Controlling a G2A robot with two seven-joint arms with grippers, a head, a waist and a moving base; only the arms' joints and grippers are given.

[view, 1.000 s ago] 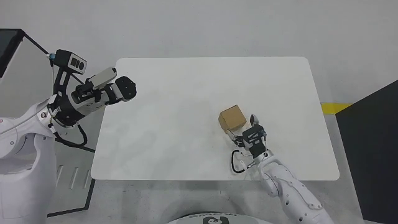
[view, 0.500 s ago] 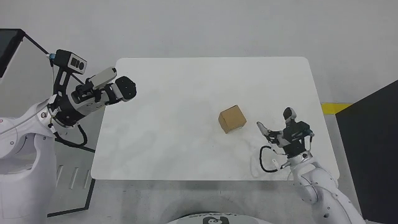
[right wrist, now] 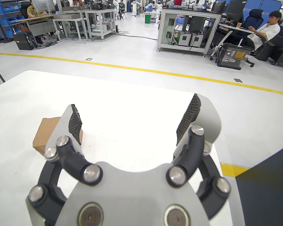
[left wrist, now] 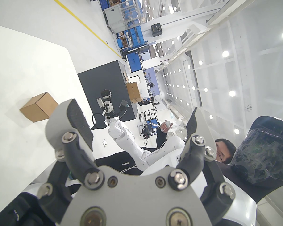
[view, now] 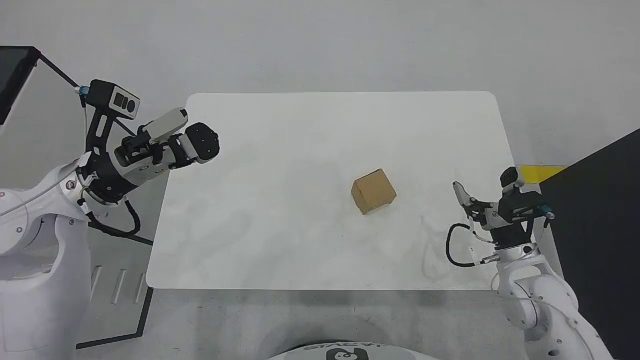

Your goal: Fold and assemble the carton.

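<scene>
White table (view: 300, 140) carries the closed carton (view: 373, 192), right gripper (right wrist: 135, 112) spread, apart.

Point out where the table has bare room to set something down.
Bare: the wide stretch of table between the carton and the left gripper, and the far strip behind the carton. Tighter: the gap between carton and right gripper.

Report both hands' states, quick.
Left hand: open, holding nothing.
Right hand: open, holding nothing, apart from the carton.
</scene>
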